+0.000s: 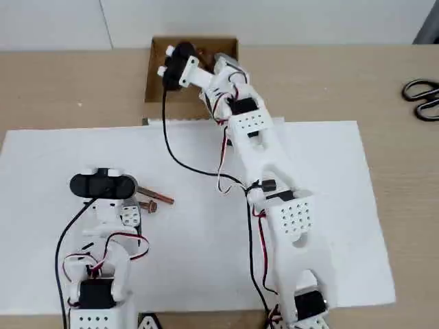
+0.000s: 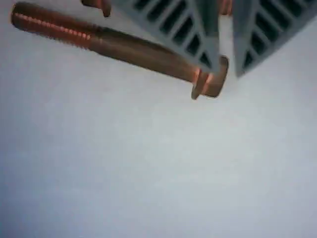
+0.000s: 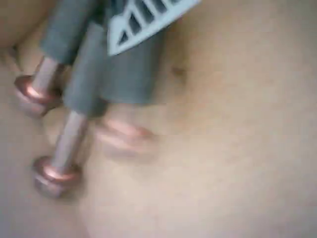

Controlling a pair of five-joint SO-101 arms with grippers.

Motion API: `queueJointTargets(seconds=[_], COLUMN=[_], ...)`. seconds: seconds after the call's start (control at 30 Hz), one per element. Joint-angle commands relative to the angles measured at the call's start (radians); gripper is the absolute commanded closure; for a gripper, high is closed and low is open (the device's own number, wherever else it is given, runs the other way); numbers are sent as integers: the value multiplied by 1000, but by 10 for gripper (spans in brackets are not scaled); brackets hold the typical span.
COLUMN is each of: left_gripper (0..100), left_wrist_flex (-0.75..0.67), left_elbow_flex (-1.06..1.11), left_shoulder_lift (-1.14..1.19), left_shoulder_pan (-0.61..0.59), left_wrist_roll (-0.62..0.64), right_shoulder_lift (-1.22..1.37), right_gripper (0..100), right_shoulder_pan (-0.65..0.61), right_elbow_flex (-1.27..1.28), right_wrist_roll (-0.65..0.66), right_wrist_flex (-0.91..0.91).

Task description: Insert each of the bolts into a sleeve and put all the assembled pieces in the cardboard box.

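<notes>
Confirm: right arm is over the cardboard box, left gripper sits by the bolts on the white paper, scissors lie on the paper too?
Not right on the scissors: they lie on the bare table near its right edge, off the white paper, as the high view shows. The rest holds: right arm over the cardboard box, left gripper by the bolts on the paper.

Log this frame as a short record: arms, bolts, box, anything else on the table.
left gripper: low over the white paper, at the head of a bolt
loose bolts: two, copper-coloured, unsleeved, on the paper
right gripper: inside the cardboard box
box contents: at least two bolts in grey sleeves
off-task: scissors on the table, high view's right edge
</notes>
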Motion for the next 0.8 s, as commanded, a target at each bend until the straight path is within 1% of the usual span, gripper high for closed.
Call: queueJointTargets(seconds=[0.0, 0.13, 0.3, 0.47, 0.77], left_gripper=[993, 993, 993, 993, 993], left_wrist_flex=[-2, -2, -2, -2, -2], left_elbow_flex=[-2, -2, -2, -2, -2], left_shoulder_lift=[-8, -8, -8, -8, -8], left_shoulder_pan=[5, 5, 5, 5, 5], left_wrist_roll=[0, 0, 0, 0, 0], right_shoulder_lift=[-41, -93, -225, -343, -487], right_gripper=[842, 843, 844, 844, 844], right_shoulder_pan=[-7, -8, -8, -5, -5], right_elbow_flex=[-54, -54, -54, -54, -54], right_wrist_roll=[9, 9, -2, -115, -229], right_wrist_flex=[5, 47, 262, 444, 707])
